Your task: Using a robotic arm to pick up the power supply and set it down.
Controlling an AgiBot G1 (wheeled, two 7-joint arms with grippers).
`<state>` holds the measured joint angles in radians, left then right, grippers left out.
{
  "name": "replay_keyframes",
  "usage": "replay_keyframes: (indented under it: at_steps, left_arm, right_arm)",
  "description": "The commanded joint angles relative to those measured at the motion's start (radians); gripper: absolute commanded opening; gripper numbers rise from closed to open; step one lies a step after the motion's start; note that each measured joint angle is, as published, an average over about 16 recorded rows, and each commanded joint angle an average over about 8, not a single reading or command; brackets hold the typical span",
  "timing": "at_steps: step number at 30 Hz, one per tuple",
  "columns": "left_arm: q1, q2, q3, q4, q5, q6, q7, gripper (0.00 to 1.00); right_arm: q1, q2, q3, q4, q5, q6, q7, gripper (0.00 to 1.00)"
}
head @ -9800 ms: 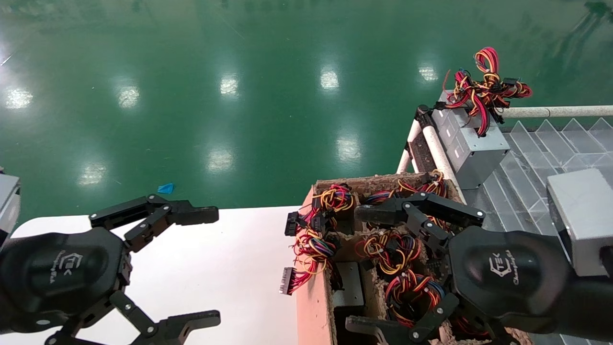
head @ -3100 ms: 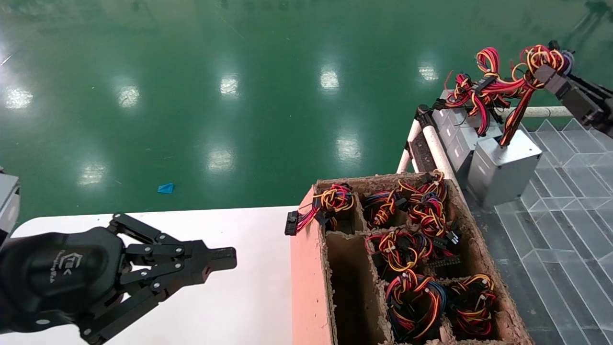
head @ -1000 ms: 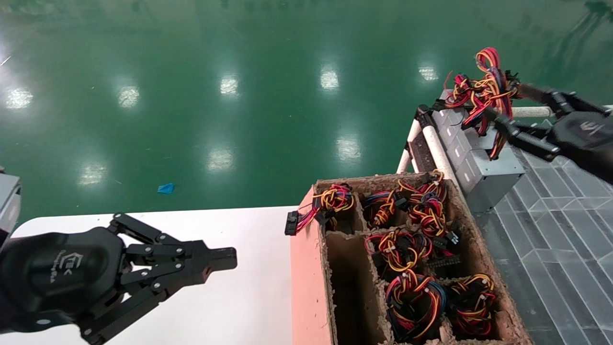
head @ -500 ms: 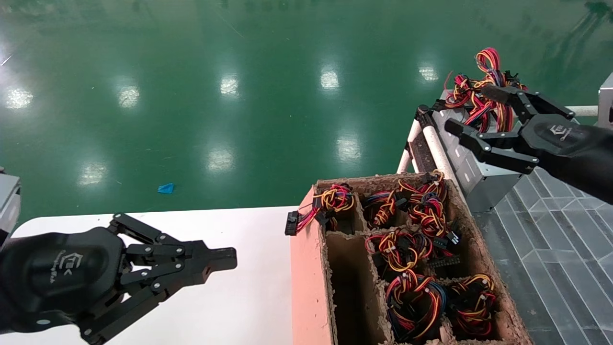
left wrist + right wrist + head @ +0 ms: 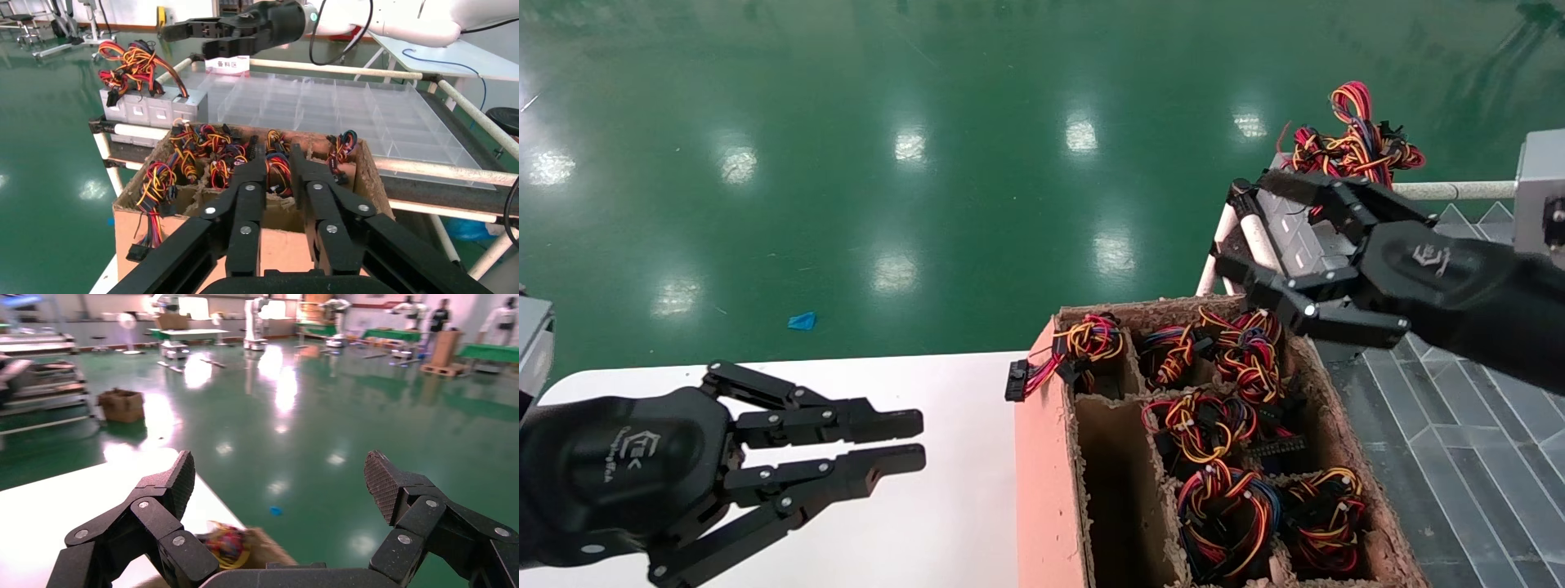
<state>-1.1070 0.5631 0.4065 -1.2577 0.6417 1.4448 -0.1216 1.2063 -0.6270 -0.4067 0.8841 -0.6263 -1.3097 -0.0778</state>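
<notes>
Grey power supply boxes (image 5: 1299,237) stand in a row on the rack at the far right, their red, yellow and black wire bundle (image 5: 1352,151) piled on top. My right gripper (image 5: 1245,224) hovers open and empty just in front of them, above the far right corner of the cardboard box (image 5: 1050,457). The left wrist view shows the same row of power supplies (image 5: 153,109) with the right gripper (image 5: 186,35) above it. My left gripper (image 5: 921,441) is over the white table (image 5: 911,523), fingers slightly parted and empty. It points at the box (image 5: 183,236) in its own view (image 5: 278,153).
The compartments of the cardboard box hold several more coloured wire bundles (image 5: 1197,425). A clear divided tray (image 5: 1459,392) lies on the rack to the right of the box, framed by white pipes (image 5: 1451,190). Green floor lies beyond. The right wrist view shows my open gripper (image 5: 281,478) over floor.
My right gripper has drawn back from the wire bundle on the rack toward the cardboard box, staying open. The left gripper's fingers have parted a little.
</notes>
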Motion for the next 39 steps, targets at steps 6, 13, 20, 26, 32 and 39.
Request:
replay_keyframes:
  at_steps: [6, 13, 20, 26, 32, 39]
  left_arm:
    - [0.0, 0.0, 0.0, 0.0, 0.0, 0.0, 0.0, 1.0]
    - [0.0, 0.0, 0.0, 0.0, 0.0, 0.0, 0.0, 1.0]
    - [0.0, 0.0, 0.0, 0.0, 0.0, 0.0, 0.0, 1.0]
    - [0.0, 0.0, 0.0, 0.0, 0.0, 0.0, 0.0, 1.0]
    - [0.0, 0.0, 0.0, 0.0, 0.0, 0.0, 0.0, 1.0]
    - [0.0, 0.0, 0.0, 0.0, 0.0, 0.0, 0.0, 1.0]
  right_arm:
    - [-0.032, 0.004, 0.031, 0.097, -0.025, -0.045, 0.065, 1.0]
    - [-0.064, 0.008, 0.062, 0.195, -0.051, -0.091, 0.129, 1.0]
    - [-0.096, 0.012, 0.093, 0.292, -0.076, -0.136, 0.194, 1.0]
    - [-0.122, 0.015, 0.117, 0.369, -0.096, -0.172, 0.245, 1.0]
    - [-0.138, 0.017, 0.132, 0.419, -0.109, -0.195, 0.272, 1.0]
    - [-0.139, 0.018, 0.134, 0.419, -0.111, -0.195, 0.272, 1.0]
